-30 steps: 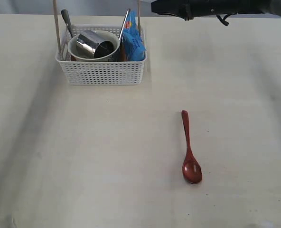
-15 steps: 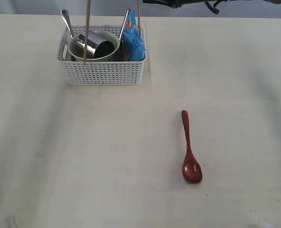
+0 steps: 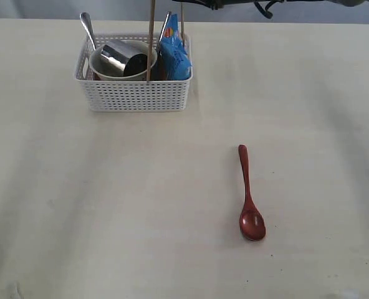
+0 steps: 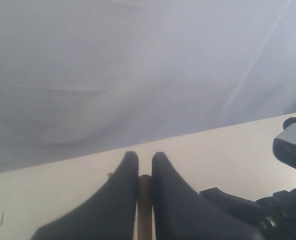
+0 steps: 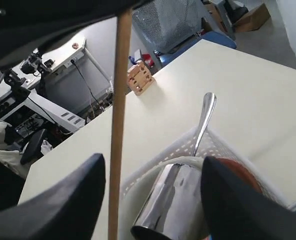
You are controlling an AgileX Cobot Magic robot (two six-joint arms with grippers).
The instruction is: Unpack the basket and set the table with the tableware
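Moved since a second ago: one chopstick, upright, has crossed from the basket's 9 o'clock wall to stand with its lower tip at the 3 o'clock rim of the cream bowl. The dark arm links at the table's 12 o'clock edge have slid toward 11. Judgement: this chopstick is mid-extraction, and most of the unpacking remains.

Item 1, nearest: dark red wooden spoon. It lies flat on the table at 4 o'clock of centre, bowl end nearest and handle pointing to 12. It is well apart from the basket and looks already placed.

Item 2: white perforated basket, at 11 o'clock on the table. Contents:
- the cream bowl
- a shiny steel cup on its side in the bowl
- a steel handle rising at the 10 o'clock corner
- a blue chip bag at the 3 o'clock end
- a second chopstick leaning at the 1 o'clock corner
- a reddish-brown plate on edge beside the bowl, seen from the right wrist

Item 3, farthest: left gripper, jaws pinched tight on the chopstick's upper end.

Item 4: right gripper, jaws spread wide, empty, above the cup.
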